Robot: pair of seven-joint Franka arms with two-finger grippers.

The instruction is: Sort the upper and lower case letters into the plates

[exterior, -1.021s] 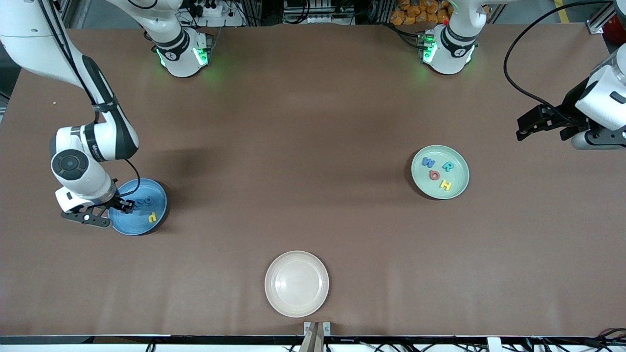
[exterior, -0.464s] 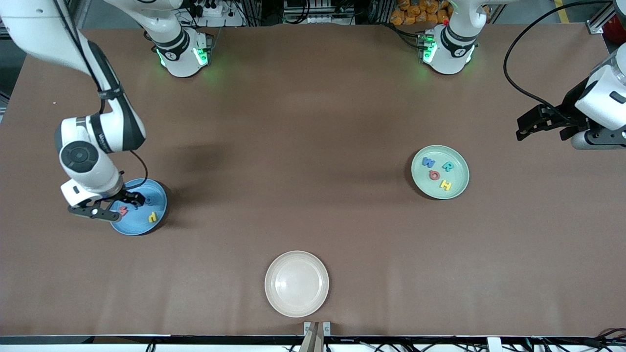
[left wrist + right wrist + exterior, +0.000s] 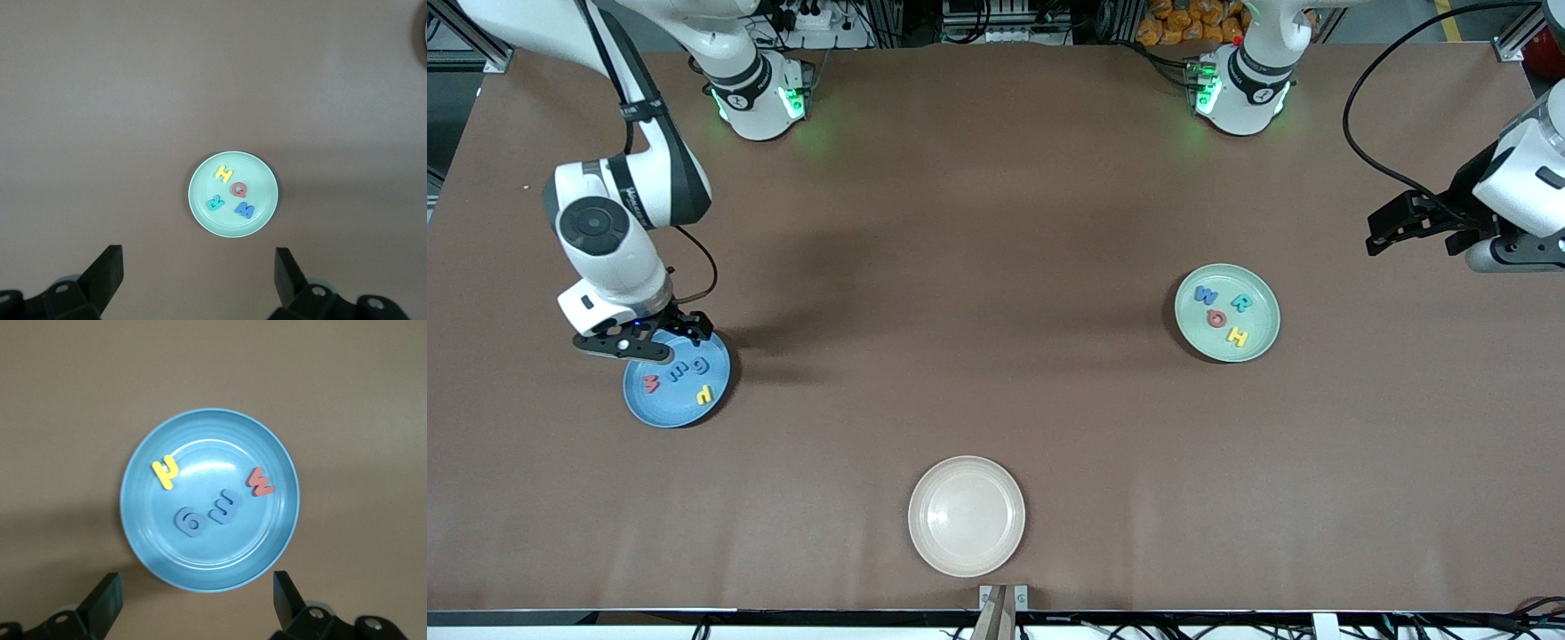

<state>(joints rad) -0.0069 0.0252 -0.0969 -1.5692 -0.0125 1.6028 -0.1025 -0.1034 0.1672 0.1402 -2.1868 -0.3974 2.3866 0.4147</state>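
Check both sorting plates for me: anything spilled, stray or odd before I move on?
Nothing stands out. The blue plate holds four letters, the mint plate four more, none on the table. The cream plate sits bare. The right gripper hangs open over the blue plate's rim; the left gripper waits open, off to the left arm's end.

The right arm's black two-finger gripper [image 3: 660,338] points down, fingers [image 3: 105,599] spread wide — empty. The left arm waits, its black gripper [image 3: 1416,233] pointing straight down — fingers [image 3: 107,272] apart.
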